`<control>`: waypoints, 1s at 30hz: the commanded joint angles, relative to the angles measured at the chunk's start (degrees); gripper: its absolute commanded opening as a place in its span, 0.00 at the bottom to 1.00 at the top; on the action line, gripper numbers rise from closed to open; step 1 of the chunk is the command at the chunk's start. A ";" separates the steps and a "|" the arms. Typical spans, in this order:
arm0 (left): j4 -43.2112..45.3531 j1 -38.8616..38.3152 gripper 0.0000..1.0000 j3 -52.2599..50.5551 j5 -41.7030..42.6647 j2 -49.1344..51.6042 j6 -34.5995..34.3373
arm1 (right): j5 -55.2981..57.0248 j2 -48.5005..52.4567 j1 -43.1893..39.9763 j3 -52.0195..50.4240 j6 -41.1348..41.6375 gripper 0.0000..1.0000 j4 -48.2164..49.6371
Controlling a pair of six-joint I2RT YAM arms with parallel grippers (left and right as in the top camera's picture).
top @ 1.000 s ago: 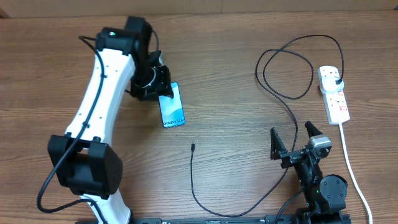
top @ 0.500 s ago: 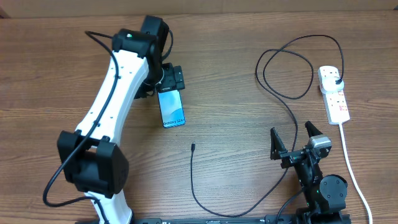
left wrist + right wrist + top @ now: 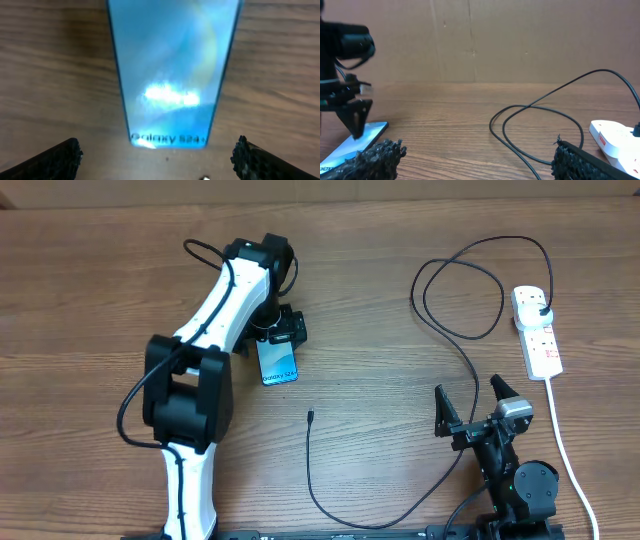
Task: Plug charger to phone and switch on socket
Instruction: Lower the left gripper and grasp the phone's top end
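Though thin black charger cable [image 3: 308, 452] sits plugged into white power strip [image 3: 540, 345] by tabletop's right edge, tip lies loose, apart from slim teal-screened phone [image 3: 278, 365] left of centre. Left end effector [image 3: 157, 152], right end effector [image 3: 471, 402] both agape, empty — connecting, switching seemingly left.

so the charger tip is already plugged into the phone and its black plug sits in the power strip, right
No: the connector tip is not in the phone; it lies loose on the table, apart from the phone, as the overhead view shows. The black plug does sit in the socket.
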 commanded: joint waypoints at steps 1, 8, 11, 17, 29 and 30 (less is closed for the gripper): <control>0.94 -0.37 1.00 0.90 -0.76 2.78 -0.26 | 0.46 -0.70 0.26 -0.61 -0.09 1.00 0.26; 2.73 -0.37 1.00 0.90 -0.79 5.70 0.13 | 0.46 -0.70 0.26 -0.61 -0.09 1.00 0.26; 3.10 -0.37 1.00 0.90 -0.79 5.73 0.13 | 0.46 -0.70 0.26 -0.61 -0.09 1.00 0.28; 2.64 -1.07 1.00 0.90 -0.52 5.75 0.13 | 0.46 -0.70 0.26 -0.61 -0.09 1.00 0.26; 2.29 -2.99 0.94 0.90 -0.76 5.75 0.11 | 0.46 -0.70 0.26 -0.61 -0.09 1.00 0.26; 2.21 -2.99 0.94 0.90 -0.74 5.75 0.11 | 0.46 -0.70 0.26 -0.61 -0.09 1.00 0.26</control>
